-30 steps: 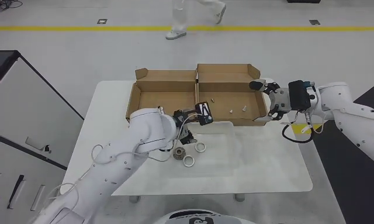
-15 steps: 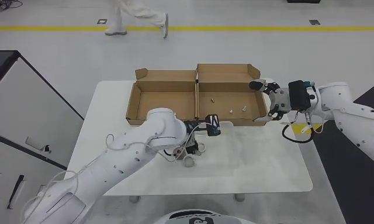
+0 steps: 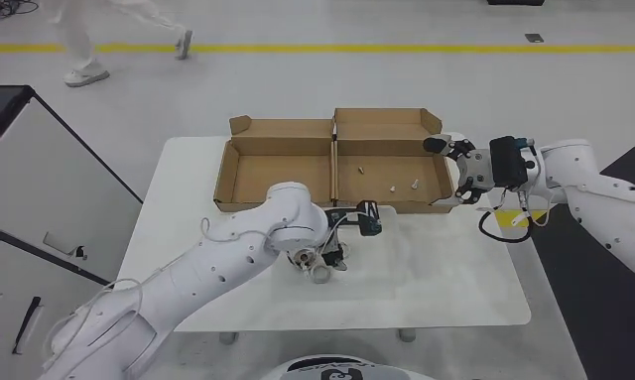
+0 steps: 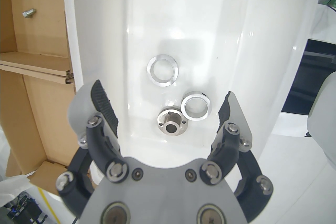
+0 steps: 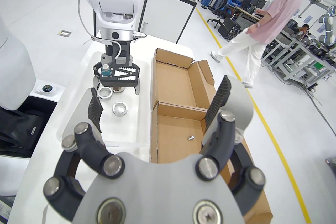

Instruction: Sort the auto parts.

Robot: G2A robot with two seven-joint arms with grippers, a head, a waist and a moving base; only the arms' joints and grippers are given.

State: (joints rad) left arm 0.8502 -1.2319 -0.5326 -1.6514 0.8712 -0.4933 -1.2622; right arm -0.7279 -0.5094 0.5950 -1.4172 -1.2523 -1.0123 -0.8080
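your left gripper [image 4: 164, 98] has swung down over the tray [image 4: 244, 33], jaws spread, flanged hub [image 4: 172, 125] sitting right between them.

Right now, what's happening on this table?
The left gripper hangs open over a clear tray, with a flanged hub and two metal rings lying below it. Nothing is gripped. The right gripper is open and empty at the end of the cardboard box that holds a few bolts.
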